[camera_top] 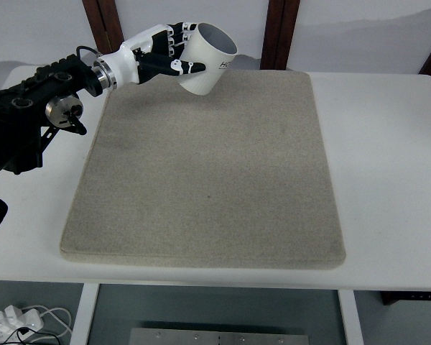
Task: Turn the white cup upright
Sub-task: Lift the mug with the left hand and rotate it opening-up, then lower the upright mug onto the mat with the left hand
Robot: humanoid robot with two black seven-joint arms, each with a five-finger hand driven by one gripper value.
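White cup [207, 59] is up off the mat [208, 172] at the far edge, near the middle, gripped around its side by the left robot hand [169, 57], fingers wrapped tight. Mouth tilts up and away, so I'd guess it's mid-turn toward upright before going down on the table [388, 180].

The white cup [209, 59] looks smooth and faintly glossy — plastic or coated paper, it is hard to tell which. The left hand [161, 56] has glossy white shells over black joints and a shiny metal wrist ring, while the beige mat [208, 172] looks like matt, felt-like cloth on a smooth white table [388, 180].
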